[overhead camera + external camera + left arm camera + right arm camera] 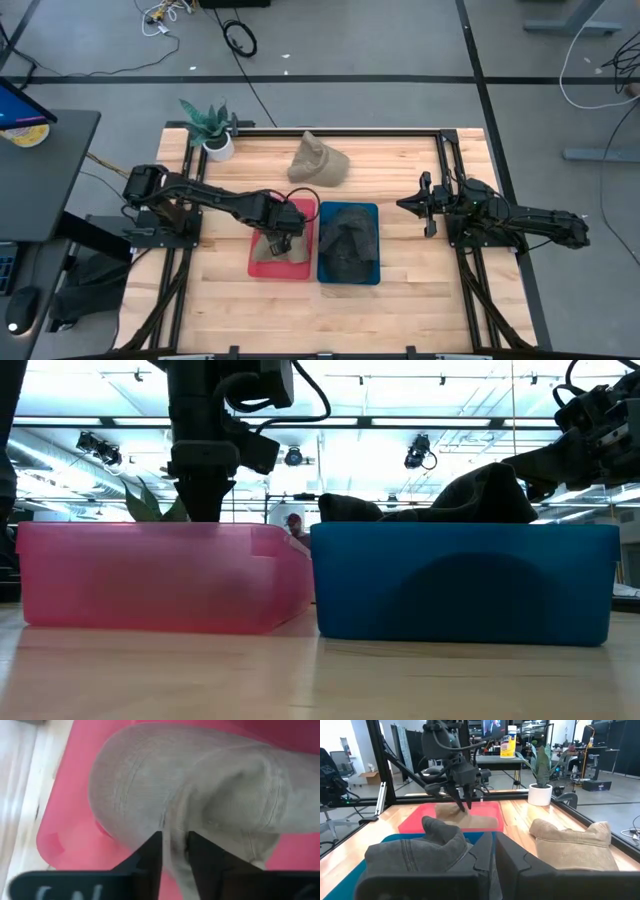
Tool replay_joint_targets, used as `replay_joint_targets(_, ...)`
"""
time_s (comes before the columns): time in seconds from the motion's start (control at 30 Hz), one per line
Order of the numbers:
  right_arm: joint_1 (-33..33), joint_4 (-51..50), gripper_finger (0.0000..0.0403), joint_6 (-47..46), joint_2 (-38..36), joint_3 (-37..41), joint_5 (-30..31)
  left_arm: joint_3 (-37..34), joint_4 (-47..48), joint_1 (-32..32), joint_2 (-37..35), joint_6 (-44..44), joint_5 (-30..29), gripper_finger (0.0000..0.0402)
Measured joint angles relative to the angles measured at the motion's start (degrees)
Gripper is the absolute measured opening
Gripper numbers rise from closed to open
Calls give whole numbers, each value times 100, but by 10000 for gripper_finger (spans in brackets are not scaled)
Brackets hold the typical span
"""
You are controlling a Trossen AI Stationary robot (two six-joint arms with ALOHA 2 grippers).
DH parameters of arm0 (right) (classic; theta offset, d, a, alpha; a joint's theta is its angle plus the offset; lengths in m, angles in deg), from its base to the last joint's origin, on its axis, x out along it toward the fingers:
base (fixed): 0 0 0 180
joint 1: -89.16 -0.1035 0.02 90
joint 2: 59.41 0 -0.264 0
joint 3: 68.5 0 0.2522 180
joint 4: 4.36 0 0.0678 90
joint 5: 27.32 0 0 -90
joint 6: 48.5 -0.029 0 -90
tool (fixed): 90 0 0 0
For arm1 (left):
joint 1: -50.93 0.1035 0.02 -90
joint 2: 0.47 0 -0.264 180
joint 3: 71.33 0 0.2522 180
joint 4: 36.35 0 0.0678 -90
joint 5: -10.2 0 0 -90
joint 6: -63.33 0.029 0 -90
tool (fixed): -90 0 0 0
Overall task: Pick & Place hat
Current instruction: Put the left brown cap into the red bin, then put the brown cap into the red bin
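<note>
Hat, tan, lies inside the pink bin near the table's centre; the wrist camera shows its crown seams and a raised fold of fabric. My left gripper is lowered into that bin, and my two fingers are clamped on the fold, the cloth pinched up between them. From the low camera my left arm drops into the bin from above, and the bin's translucent wall hides the contact itself.

Blue bin stands just apart from the pink one at its 3 o'clock side. It holds a dark grey hat, which rises above the rim in the low view.

A second tan hat lies on the bare wood at 12 o'clock from the bins, apart from both. A potted plant in a white pot stands at 10 o'clock, near the table's far left corner.

My right gripper hangs at 3 o'clock from the blue bin, well apart from it, over the table's right side. Its fingers stand together with only a thin gap between them, gripping nothing.

The wooden table carries all of these.
</note>
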Motion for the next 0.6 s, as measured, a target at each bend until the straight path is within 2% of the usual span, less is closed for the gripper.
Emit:
replay_joint_targets(0.17, 0, -5, 27, 0, 0, 0, 0, 0, -3, 93, -4, 51, 297, 155)
replay_joint_targets(0.3, 2, -3, 27, 0, 0, 0, 0, 0, -53, 41, -124, 365, 308, 187)
replay_joint_targets(0.53, 2, -5, 27, 0, 0, 0, 0, 0, -423, -108, -661, 704, 115, 203)
replay_joint_targets(0.6, 0, -5, 27, 0, 0, 0, 0, 0, -463, -228, -842, 946, -111, 202)
